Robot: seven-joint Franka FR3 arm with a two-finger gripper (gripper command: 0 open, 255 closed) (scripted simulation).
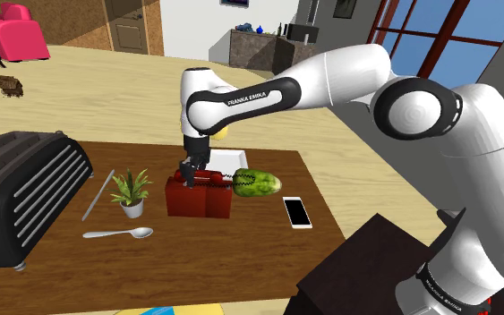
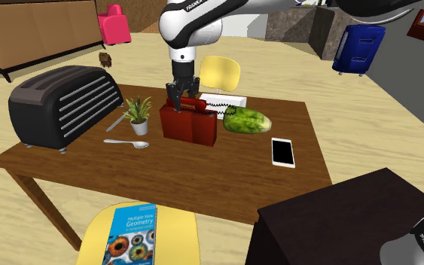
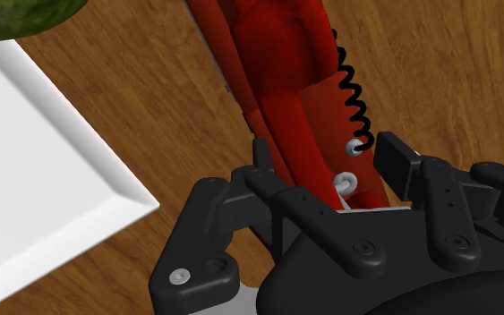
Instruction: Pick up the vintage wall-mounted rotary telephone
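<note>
Red rotary telephone (image 2: 190, 124): resting on table (image 2: 308, 162). Claw (image 2: 181, 104): astride its top, spread apart, apparently not yet clenched. Approach judged complete; grasp and lift outstanding.

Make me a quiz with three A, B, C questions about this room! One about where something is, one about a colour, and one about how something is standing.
1. Where is the geometry book?
A) on the yellow chair
B) on the floor
C) on a shelf

2. What colour is the telephone?
A) blue
B) red
C) white

3. How is the potted plant?
A) tipped over
B) hanging in the air
C) standing upright

Answers:
1 A: the geometry book lies flat on the yellow chair's seat.
2 B: the telephone's body is red.
3 C: the potted plant stands upright on the table, leaves pointing up.
</note>
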